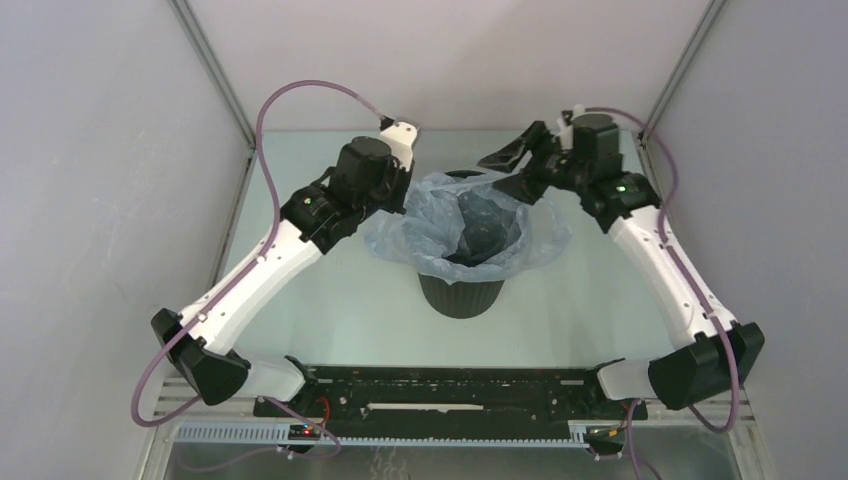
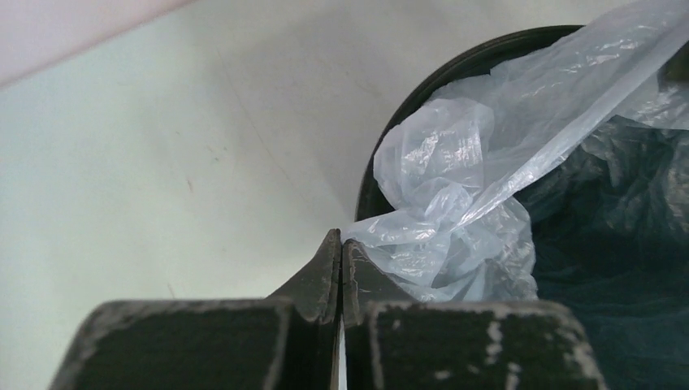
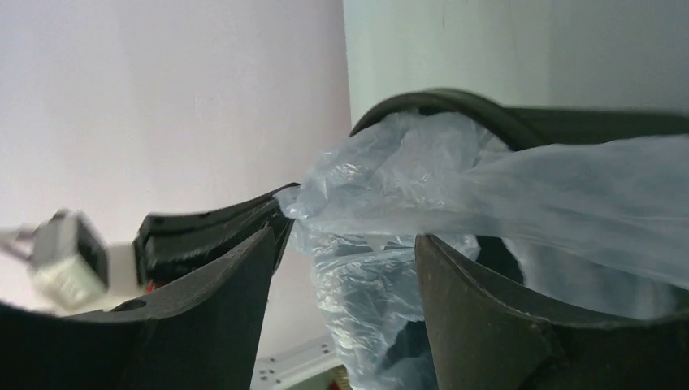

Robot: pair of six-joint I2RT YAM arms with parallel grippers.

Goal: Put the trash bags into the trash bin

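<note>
My left end effector [image 2: 341, 248] is fully closed, and its tips pinch an edge of the pale blue trash bag [image 2: 455, 187]. Just beyond the tips the film bunches over the rim of the black trash bin [image 2: 404, 110] and hangs down inside it. My right end effector [image 3: 349, 236] stands open at the opposite rim; the film passes between its fingers, not gripped. The bin stands on the pale surface [image 2: 162, 162].

A pale green-white matte tabletop [image 1: 330, 300] lay under soft, even light. Plain grey-white panel walls [image 1: 440, 50] closed it in at nine, twelve and three o'clock. Slim grey metal struts [image 1: 213, 70] rose at eleven and one o'clock. A white slotted plastic strip [image 1: 430, 434] ran along six o'clock.
</note>
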